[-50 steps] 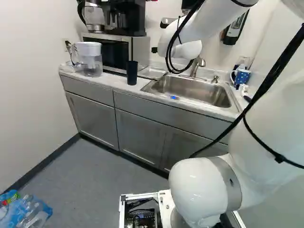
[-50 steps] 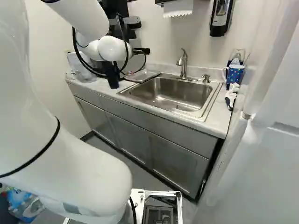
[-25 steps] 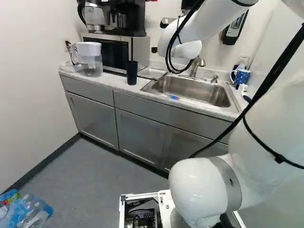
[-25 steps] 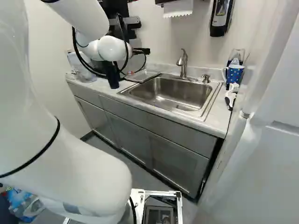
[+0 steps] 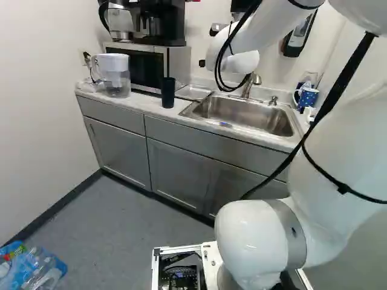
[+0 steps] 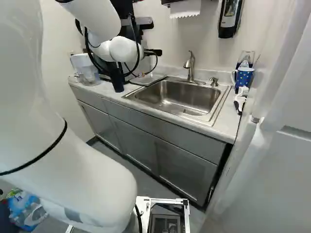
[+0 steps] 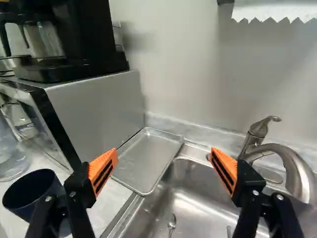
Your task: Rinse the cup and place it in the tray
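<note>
Parts of my black gripper point(image 6: 154, 52) show past the white wrist in the right base view. In the wrist view the gripper point(image 7: 163, 166) stands open, its orange pads wide apart with nothing between them. The dark blue cup point(image 7: 30, 194) stands upright on the counter outside one finger, its mouth facing up; the left base view shows this cup point(image 5: 168, 92) left of the sink. Ahead of the gripper, the shallow metal tray point(image 7: 147, 159) lies bare beside the microwave, along the sink point(image 5: 247, 116). The curved faucet point(image 7: 292, 168) rises behind the basin, beyond the other finger.
A microwave point(image 5: 145, 67) with a black coffee maker on it backs the counter, near a water pitcher point(image 5: 115, 75). Spoon-like utensils point(image 7: 172, 224) lie in the sink. A dotted blue mug point(image 6: 244, 76) and a brush point(image 6: 240, 101) stand at its far right.
The upper arm and wrist have shifted a little to the right in both base views. The base, cup and tray have stayed put.
</note>
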Motion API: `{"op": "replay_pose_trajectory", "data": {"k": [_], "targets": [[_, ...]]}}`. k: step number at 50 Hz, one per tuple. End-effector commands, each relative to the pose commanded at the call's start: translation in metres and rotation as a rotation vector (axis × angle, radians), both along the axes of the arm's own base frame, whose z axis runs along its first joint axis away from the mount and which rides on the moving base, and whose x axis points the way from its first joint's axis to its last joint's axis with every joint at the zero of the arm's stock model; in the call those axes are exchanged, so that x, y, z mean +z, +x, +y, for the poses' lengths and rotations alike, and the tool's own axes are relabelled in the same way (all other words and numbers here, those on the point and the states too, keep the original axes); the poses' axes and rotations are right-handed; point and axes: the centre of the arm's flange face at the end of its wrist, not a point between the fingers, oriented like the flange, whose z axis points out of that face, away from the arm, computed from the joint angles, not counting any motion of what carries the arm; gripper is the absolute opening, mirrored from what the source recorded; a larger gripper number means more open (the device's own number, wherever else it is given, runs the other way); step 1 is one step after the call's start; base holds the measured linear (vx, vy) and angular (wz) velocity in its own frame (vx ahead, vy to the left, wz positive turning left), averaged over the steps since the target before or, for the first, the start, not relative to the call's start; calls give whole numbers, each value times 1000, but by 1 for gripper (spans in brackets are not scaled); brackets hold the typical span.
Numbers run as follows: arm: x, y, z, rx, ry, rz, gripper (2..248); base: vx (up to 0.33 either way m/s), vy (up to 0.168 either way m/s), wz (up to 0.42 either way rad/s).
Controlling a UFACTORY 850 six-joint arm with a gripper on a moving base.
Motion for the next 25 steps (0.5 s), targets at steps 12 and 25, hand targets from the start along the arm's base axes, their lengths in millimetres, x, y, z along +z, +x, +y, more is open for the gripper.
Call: {"op": "replay_pose_trajectory", "data": {"k": [12,25], "targets": [[0,8,-18,-35,0,1,247,0,0,0],[0,17,-38,-71,0,2,247,0,0,0]]}}
